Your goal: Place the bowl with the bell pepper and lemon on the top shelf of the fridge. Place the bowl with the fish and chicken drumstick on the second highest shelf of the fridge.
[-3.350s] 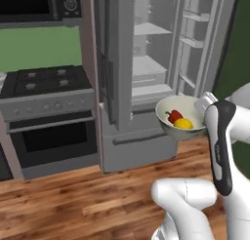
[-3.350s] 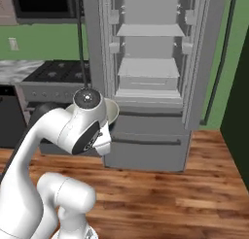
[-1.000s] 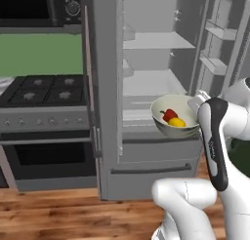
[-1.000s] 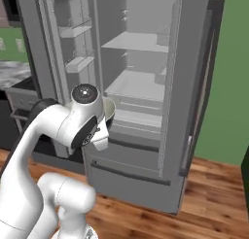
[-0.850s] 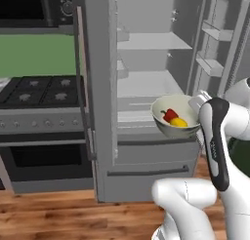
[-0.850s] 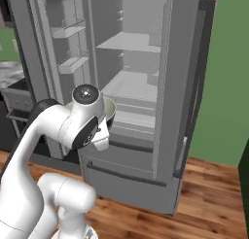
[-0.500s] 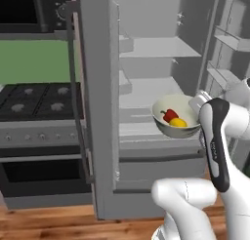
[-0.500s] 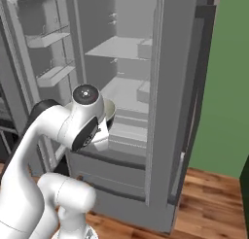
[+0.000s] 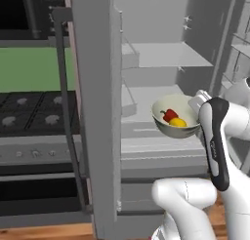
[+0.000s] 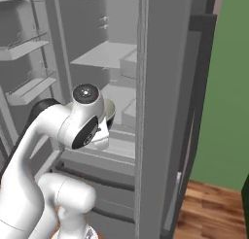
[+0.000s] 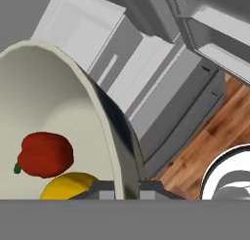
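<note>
My fingers (image 11: pixel 121 188) pinch shut on the bowl's (image 9: pixel 177 119) rim; the top shelf (image 9: pixel 166 55) lies above and beyond my fingers, inside the fridge.

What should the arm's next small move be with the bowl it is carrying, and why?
Probably lift the bowl higher before pushing in. The gripper is shut on its rim, with the bell pepper and lemon inside, and it hangs in front of the open fridge well below the top shelf. Raising it first should let the bowl's base clear that shelf's front edge.
</note>
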Robot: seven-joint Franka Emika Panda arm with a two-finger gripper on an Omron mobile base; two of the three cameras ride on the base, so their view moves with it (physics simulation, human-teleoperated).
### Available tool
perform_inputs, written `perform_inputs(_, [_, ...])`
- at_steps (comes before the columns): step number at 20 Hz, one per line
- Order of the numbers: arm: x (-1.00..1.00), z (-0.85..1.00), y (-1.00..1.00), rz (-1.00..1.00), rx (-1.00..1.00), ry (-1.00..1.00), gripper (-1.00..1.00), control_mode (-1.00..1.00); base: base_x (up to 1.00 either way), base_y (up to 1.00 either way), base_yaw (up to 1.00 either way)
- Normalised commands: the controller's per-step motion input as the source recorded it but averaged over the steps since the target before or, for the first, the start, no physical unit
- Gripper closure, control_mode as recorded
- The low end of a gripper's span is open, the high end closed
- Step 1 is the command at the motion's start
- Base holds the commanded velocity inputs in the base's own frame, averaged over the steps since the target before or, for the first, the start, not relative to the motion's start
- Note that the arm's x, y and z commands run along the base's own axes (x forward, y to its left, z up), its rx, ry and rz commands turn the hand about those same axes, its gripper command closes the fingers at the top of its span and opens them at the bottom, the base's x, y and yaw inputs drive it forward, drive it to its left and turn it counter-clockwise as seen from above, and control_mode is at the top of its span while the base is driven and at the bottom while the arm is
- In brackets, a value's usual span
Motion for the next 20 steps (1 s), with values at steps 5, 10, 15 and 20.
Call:
perform_inputs(5, [0.0, 0.0, 0.0, 0.0, 0.0, 0.0, 1.0, 1.0, 0.57, 0.0, 0.0])
perform_inputs(10, [0.0, 0.0, 0.0, 0.0, 0.0, 0.0, 1.0, 1.0, 0.56, 0.0, -0.01])
perform_inputs(15, [0.0, 0.05, 0.0, 0.0, 0.0, -0.02, 1.0, -1.0, 0.16, 0.0, -0.01])
perform_inputs(20, [-0.39, 0.48, 0.0, -0.02, 0.0, -0.12, 1.0, -1.0, 0.0, 0.0, 0.0])
